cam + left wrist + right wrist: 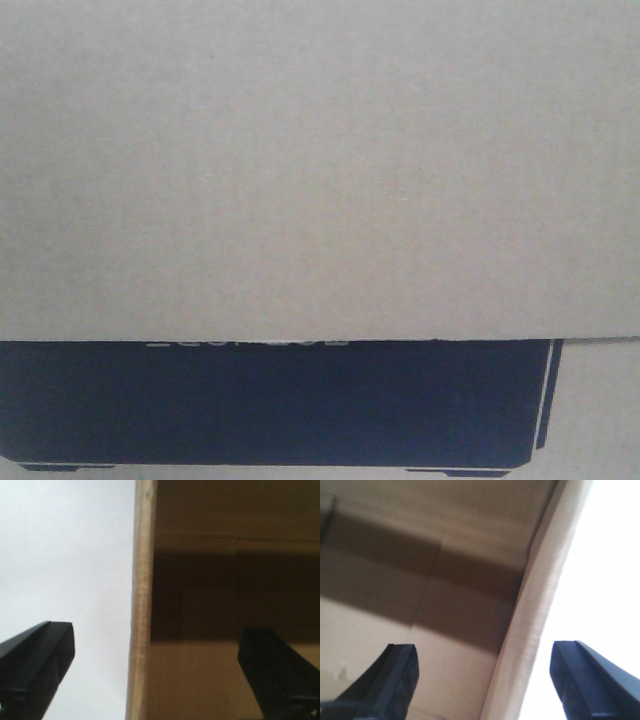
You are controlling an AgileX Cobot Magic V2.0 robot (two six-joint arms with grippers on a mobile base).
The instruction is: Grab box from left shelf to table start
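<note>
The box [320, 170] fills the whole front view: plain tan cardboard above, and a black printed panel [270, 405] with a thin white outline along the bottom. In the left wrist view my left gripper [157, 635] is open and straddles the box's upright wall edge [142, 605], one finger [40, 655] outside it and the other [270, 660] inside over the shadowed interior. My right gripper [484, 652] is open too and straddles the opposite wall edge [535, 620], with gaps on both sides. The left shelf and the table are out of view.
Outside the box walls both wrist views show only a bright white background [65, 555]. The box blocks everything else in the front view.
</note>
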